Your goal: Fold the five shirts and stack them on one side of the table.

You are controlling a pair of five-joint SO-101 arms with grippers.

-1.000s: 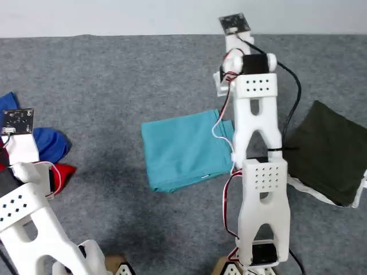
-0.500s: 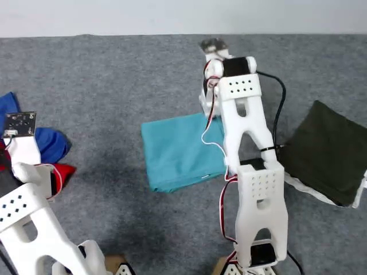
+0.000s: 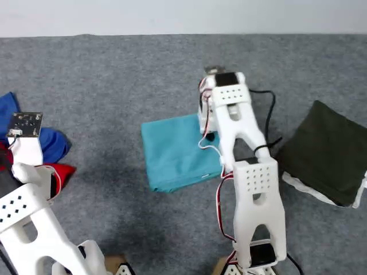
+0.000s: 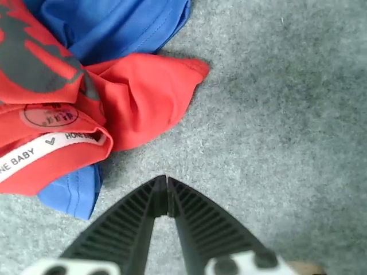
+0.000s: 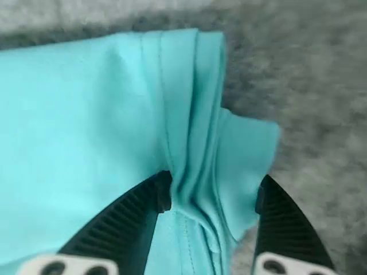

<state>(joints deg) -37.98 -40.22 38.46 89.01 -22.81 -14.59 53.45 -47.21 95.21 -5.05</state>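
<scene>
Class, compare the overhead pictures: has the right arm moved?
Yes. The right arm has drawn back and leftward, from past the far corner of the teal shirt onto its right edge; the shirt stayed put.

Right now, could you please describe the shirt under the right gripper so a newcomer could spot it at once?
On the grey table, look to the middle, where the right gripper stands open astride a bunched edge of the teal shirt. It is folded flat and alone in colour: the dark green shirt lies at the right, the red shirt and blue shirt crumpled at the left.
</scene>
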